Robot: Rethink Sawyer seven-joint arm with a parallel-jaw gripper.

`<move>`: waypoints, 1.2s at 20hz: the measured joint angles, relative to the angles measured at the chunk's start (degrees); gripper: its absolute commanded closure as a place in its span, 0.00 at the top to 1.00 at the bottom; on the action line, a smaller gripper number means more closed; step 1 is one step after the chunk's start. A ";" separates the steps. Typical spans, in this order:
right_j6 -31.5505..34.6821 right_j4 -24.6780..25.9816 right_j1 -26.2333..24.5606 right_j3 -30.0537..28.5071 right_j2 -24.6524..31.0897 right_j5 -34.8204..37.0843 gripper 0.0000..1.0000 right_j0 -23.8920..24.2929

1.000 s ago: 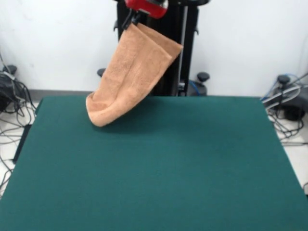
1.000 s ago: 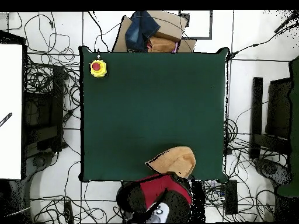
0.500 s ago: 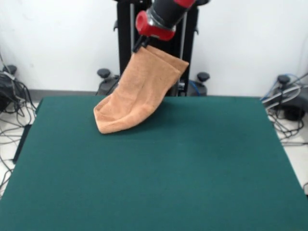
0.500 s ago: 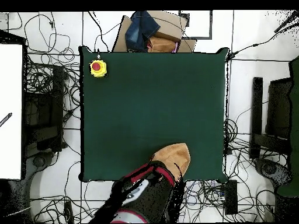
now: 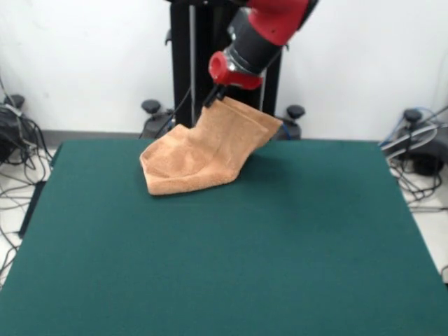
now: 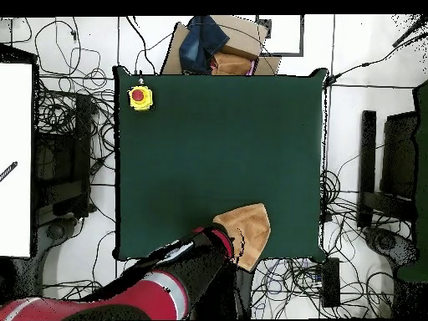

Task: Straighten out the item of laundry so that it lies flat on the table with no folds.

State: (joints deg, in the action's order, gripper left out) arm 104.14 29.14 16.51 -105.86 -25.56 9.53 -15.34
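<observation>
The item of laundry (image 5: 203, 154) is a peach-orange towel, folded double and hanging from one upper corner, its lower end resting bunched on the dark green table (image 5: 231, 252) left of centre in the front view. My gripper (image 5: 212, 96) is shut on that top corner, below the red wrist. In the overhead view the item of laundry (image 6: 249, 230) lies near the table's (image 6: 217, 142) bottom right edge, partly under the arm, and the gripper is hidden there.
A yellow box with a red button (image 6: 140, 98) sits at the table's top left corner in the overhead view. A cardboard box with dark cloth (image 6: 216, 50) lies beyond the top edge. Cables cover the floor around the table.
The gripper has come down and moved toward the table's middle with the towel. More of the towel's lower end now rests on the table.
</observation>
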 measured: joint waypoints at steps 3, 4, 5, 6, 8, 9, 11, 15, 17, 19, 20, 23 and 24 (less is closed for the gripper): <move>0.00 -3.40 -2.00 0.90 -1.11 -1.78 0.00 -1.60; 0.00 -3.77 -2.19 1.00 -1.22 -1.97 0.00 -1.79; 0.00 -4.49 -2.49 1.15 -1.42 -2.33 0.00 -2.09; 0.00 -5.20 -2.78 1.31 -1.63 -2.69 0.00 -2.39; 0.00 -7.22 -3.49 1.46 -2.34 -3.72 0.00 -3.04; 0.00 -7.63 -3.62 1.46 -2.47 -3.95 0.00 -3.17; 0.00 -9.18 -4.00 1.48 -3.00 -4.39 0.00 -3.64; 0.00 -12.84 -4.61 1.52 -3.90 -4.63 0.00 -4.88; 0.00 -14.68 -4.78 1.55 -3.93 -4.63 0.00 -5.60; 0.00 -16.53 -4.87 1.56 -3.93 -4.63 0.00 -6.38; 0.00 -17.25 -4.87 1.56 -3.94 -4.64 0.00 -6.70; 0.00 -18.72 -4.90 1.55 -3.93 -4.74 0.00 -7.10; 0.00 -19.11 -4.91 1.55 -3.93 -4.84 0.00 -7.13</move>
State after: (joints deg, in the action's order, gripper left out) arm 104.14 10.03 11.61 -104.31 -29.49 4.68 -22.47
